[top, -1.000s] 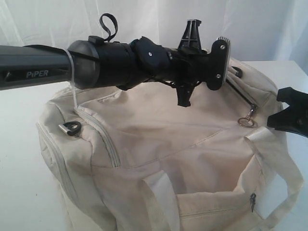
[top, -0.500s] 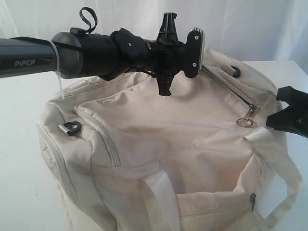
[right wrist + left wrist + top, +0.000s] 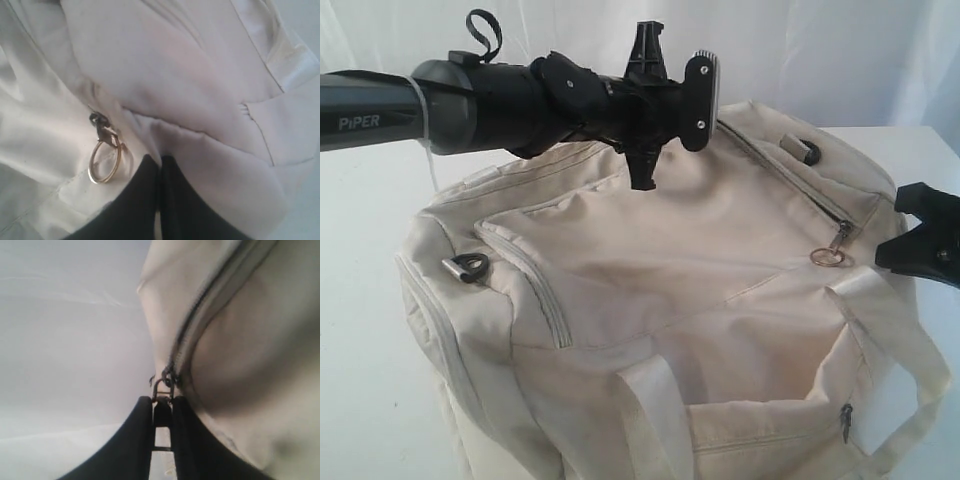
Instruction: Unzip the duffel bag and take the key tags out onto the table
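Note:
The cream duffel bag (image 3: 650, 260) fills the middle of the table (image 3: 360, 320). My left gripper (image 3: 642, 178) reaches over the bag's far top edge. In the left wrist view this gripper (image 3: 162, 399) is shut on a dark metal zipper pull (image 3: 162, 387) at the end of a zipper track (image 3: 210, 305). My right gripper (image 3: 910, 245) sits at the bag's right end. It (image 3: 160, 159) is shut, with a fold of bag fabric (image 3: 200, 80) at its tips, beside a bare metal ring pull (image 3: 105, 162). No key tags are in sight.
A metal D-ring (image 3: 470, 265) sits on the bag's left shoulder. Wide strap handles (image 3: 655, 410) hang at the front. The ring pull (image 3: 830, 256) lies at the end of a diagonal zipper (image 3: 790, 180). A white curtain (image 3: 840, 50) hangs behind.
My left gripper has moved leftward and slightly up along the bag's far edge, still holding the zipper pull. The right gripper and the ring pull have stayed put.

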Available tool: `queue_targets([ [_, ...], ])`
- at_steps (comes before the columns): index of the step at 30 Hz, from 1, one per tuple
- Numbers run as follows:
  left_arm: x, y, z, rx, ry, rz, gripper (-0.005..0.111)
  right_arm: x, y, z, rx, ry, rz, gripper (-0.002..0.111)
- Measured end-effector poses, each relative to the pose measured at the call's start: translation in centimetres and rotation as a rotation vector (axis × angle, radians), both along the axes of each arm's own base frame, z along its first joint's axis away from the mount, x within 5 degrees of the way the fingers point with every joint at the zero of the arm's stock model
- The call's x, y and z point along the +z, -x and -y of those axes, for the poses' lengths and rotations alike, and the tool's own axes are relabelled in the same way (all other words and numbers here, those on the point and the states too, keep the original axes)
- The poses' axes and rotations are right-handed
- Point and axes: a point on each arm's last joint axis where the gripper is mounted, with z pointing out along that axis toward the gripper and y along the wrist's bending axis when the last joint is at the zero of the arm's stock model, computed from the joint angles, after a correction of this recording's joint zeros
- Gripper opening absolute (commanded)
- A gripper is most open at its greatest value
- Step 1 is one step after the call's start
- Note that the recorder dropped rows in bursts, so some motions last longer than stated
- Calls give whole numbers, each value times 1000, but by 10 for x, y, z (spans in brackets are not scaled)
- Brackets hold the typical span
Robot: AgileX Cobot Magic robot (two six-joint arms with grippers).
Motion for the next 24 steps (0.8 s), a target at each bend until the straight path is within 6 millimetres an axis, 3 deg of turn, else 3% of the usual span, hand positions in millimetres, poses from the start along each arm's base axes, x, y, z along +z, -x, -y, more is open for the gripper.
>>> queue_targets([
  [15,-2,-7,-10,22,28,-47,0,6,3,1,-29,4,3,0],
  [17,-2,-6,-9,32,74,-93,0,6,3,1,-31,5,2,8],
  [22,-1,-6,-9,90,213,-191,0,11,2,0,25,30,51,50],
  [24,0,-6,-8,126,302,-257,0,23,0,0,48,42,102,51],
])
